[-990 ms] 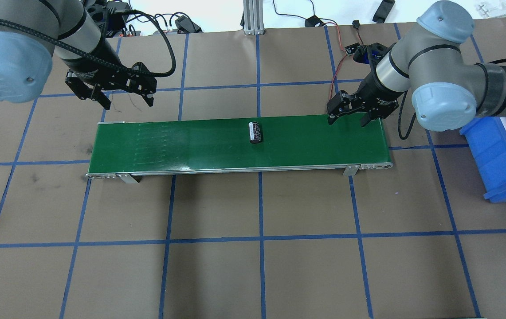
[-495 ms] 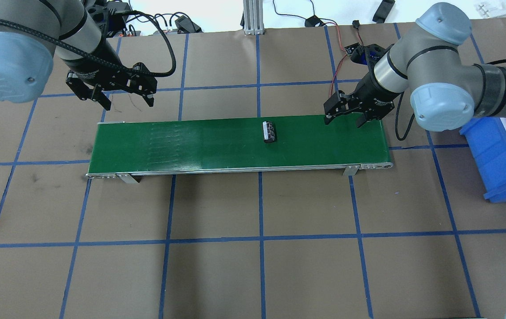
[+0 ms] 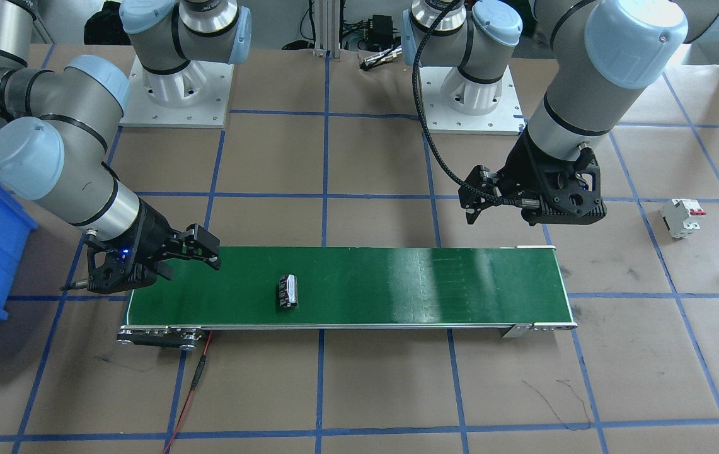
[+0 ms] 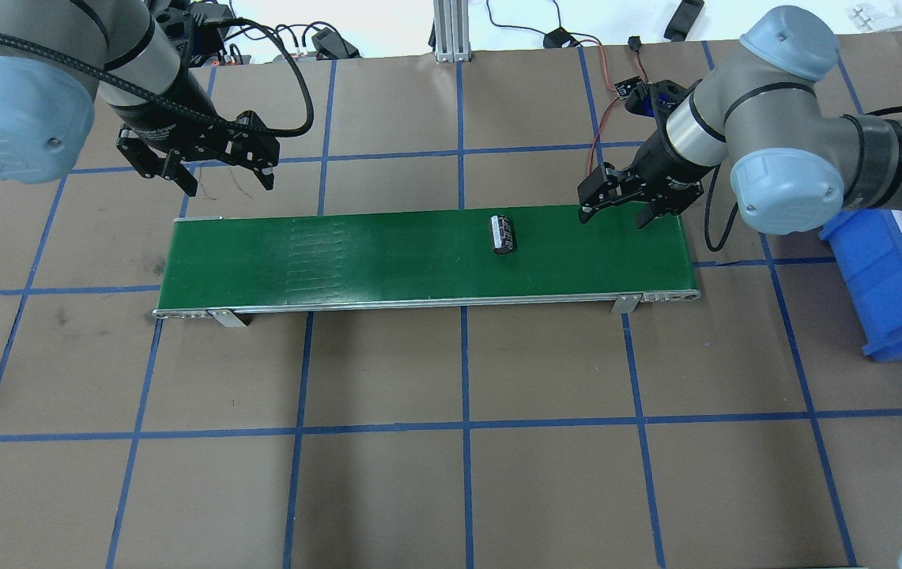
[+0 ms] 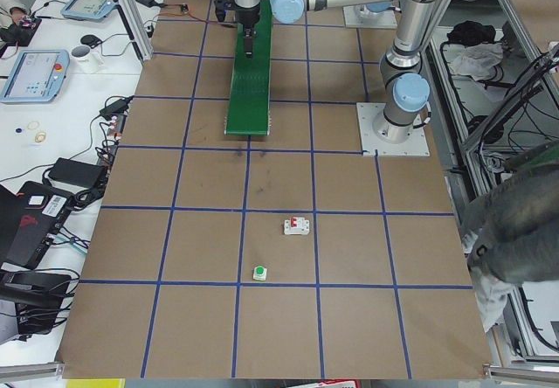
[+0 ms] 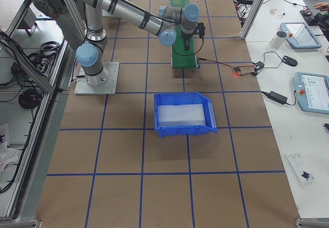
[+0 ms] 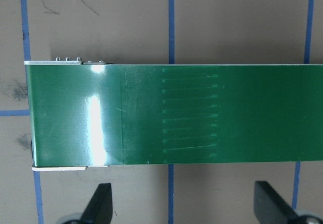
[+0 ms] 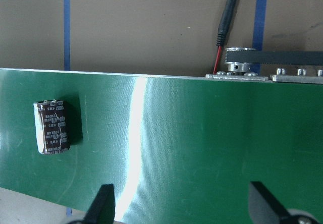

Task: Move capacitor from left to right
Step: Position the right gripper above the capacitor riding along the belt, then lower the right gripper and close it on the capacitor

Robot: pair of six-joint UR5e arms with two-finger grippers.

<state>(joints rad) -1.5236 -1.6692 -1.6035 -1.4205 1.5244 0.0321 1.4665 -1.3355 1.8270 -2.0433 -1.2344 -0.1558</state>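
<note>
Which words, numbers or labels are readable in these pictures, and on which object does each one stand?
No text can be read with certainty.
On the capacitor: rows of pale print on its dark sleeve, too blurred to read.
On the circuit breaker: any marking is too small to read.
On the green belt: no print, only faint lines.
On the screens at the side bench: too small to read.
</note>
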